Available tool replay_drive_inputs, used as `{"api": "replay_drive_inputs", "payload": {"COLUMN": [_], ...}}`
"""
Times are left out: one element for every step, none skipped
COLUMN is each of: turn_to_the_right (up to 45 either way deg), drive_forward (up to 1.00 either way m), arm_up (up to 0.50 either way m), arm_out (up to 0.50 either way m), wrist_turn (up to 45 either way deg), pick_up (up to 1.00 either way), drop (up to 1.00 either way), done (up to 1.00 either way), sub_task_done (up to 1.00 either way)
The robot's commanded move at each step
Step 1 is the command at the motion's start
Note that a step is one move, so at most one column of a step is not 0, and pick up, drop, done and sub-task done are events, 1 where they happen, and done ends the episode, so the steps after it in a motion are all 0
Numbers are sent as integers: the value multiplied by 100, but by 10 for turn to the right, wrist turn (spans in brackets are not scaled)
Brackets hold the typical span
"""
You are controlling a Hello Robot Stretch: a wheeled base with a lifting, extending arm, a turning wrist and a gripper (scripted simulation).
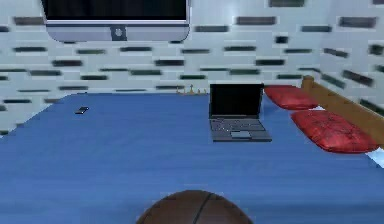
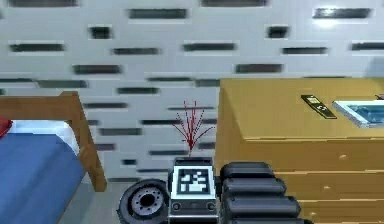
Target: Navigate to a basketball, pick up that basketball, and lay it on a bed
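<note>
Where the forward view's bottom edge cuts it, the brown-orange, dark-seamed basketball (image 1: 195,208) sits at the near side of the blue bed (image 1: 120,150), which bears an open laptop (image 1: 238,112) and red pillows (image 1: 325,130), while the arm side view adds the gripper (image 2: 145,203), whose grip and load cannot be told, and a wooden dresser (image 2: 290,130) past the bed's end.

Soft, even light is spreading across the blue bed (image 1: 120,150), flattening its surface. Behind it the brick wall (image 1: 150,65) is coming through bright and pale. The laptop (image 1: 238,112) screen is showing flat black. Down at the bottom edge the basketball (image 1: 195,208) is sitting dim and brown. In the arm side view, the wooden dresser (image 2: 280,120) is glowing warm on top and darkening down its front.
</note>
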Motion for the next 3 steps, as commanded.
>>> {"api": "replay_drive_inputs", "payload": {"turn_to_the_right": [0,-450,-420], "drive_forward": [30,0,0], "arm_up": [0,0,0], "arm_out": [0,0,0], "wrist_turn": [0,0,0], "pick_up": [0,0,0], "drop": [0,0,0], "done": [0,0,0], "sub_task_done": [0,0,0]}}
